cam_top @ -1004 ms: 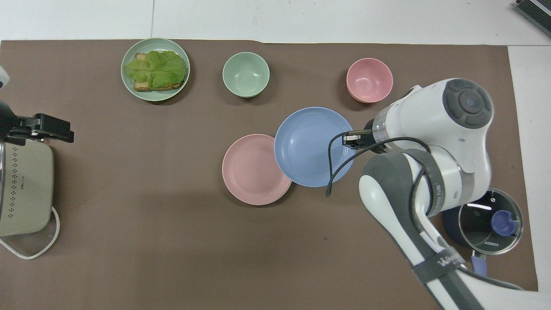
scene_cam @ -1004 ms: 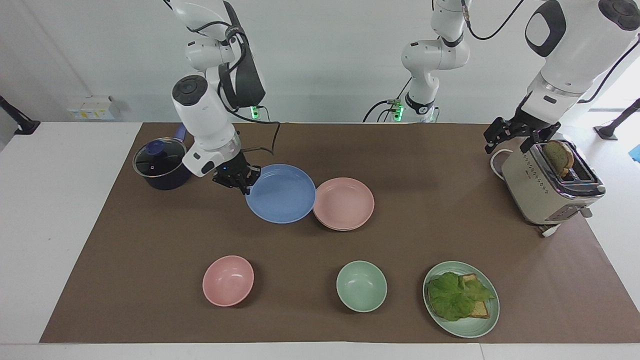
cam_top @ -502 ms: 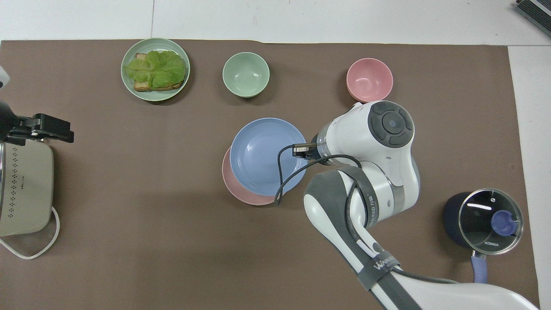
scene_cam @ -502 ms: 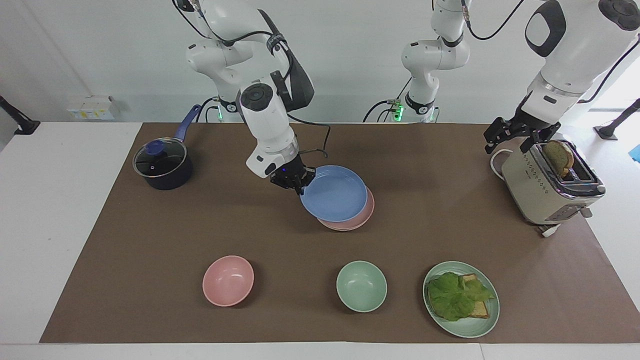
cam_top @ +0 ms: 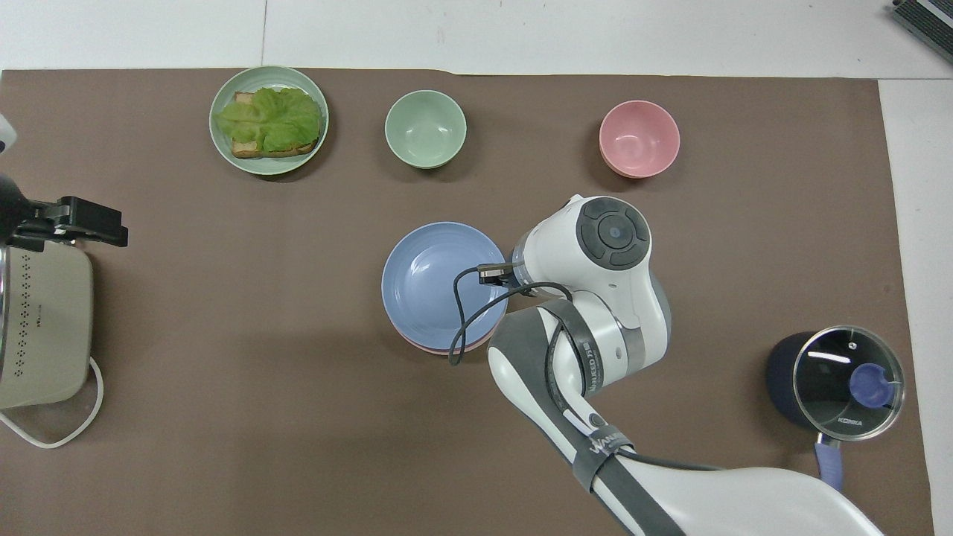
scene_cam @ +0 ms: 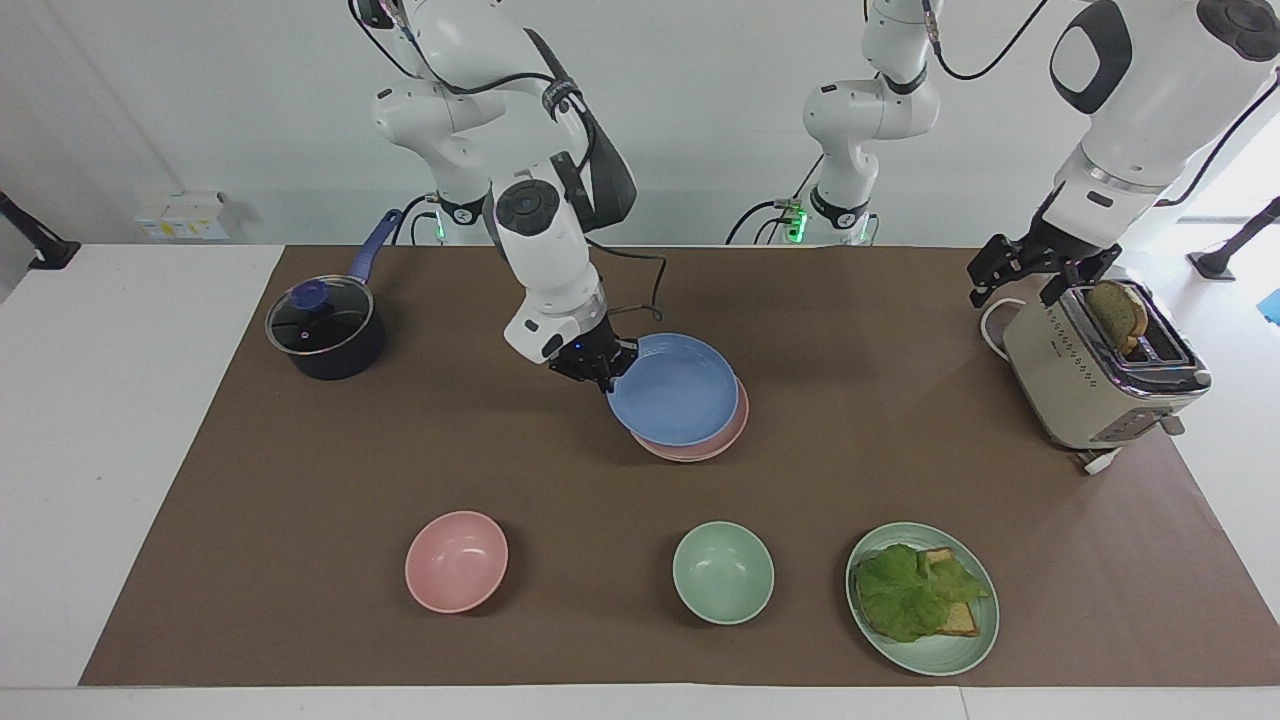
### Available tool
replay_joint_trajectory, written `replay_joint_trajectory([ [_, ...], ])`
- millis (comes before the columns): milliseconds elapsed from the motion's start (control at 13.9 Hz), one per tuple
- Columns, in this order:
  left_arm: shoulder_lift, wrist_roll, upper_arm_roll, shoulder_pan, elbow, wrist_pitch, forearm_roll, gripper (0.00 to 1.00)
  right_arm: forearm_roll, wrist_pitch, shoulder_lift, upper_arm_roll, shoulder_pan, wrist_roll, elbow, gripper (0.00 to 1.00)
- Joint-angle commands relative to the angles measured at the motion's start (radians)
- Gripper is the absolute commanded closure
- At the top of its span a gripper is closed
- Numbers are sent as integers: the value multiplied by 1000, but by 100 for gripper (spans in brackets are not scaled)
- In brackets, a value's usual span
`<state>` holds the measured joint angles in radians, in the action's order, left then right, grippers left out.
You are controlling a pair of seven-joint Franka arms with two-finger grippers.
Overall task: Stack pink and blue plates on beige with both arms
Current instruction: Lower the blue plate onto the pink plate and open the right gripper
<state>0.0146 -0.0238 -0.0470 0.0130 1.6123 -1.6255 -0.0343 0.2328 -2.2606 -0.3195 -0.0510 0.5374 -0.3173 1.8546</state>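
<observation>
My right gripper [scene_cam: 605, 375] is shut on the rim of the blue plate [scene_cam: 675, 392], at the side toward the right arm's end of the table. The blue plate [cam_top: 439, 286] hangs slightly tilted over the pink plate [scene_cam: 738, 428], almost covering it. Only a crescent of the pink plate's rim [cam_top: 428, 347] shows under it. Whether the two plates touch I cannot tell. The beige plate is hidden. My left gripper [scene_cam: 1015, 288] waits open with nothing in it, in the air beside the toaster [scene_cam: 1090, 380].
A slice of toast [scene_cam: 1115, 312] stands in the toaster. A lidded dark pot [scene_cam: 325, 330] sits toward the right arm's end. Farther from the robots lie a pink bowl [scene_cam: 456, 560], a green bowl [scene_cam: 722, 572] and a green plate [scene_cam: 955, 655] with lettuce and toast.
My right gripper has carried the blue plate sideways from beside the pink plate to over it. The left arm has not moved.
</observation>
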Motion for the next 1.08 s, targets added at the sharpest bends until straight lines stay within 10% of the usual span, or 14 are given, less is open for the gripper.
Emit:
replay_joint_trajectory([
  [0, -1, 5, -4, 4, -9, 15, 14, 0, 30, -19, -10, 0, -1, 4, 6, 100],
  [717, -1, 5, -4, 4, -9, 15, 14, 0, 26, -97, -41, 0, 7, 23, 32, 100],
  [1004, -1, 5, -4, 4, -9, 15, 16, 0, 26, -88, -36, -1, 7, 18, 15, 55],
])
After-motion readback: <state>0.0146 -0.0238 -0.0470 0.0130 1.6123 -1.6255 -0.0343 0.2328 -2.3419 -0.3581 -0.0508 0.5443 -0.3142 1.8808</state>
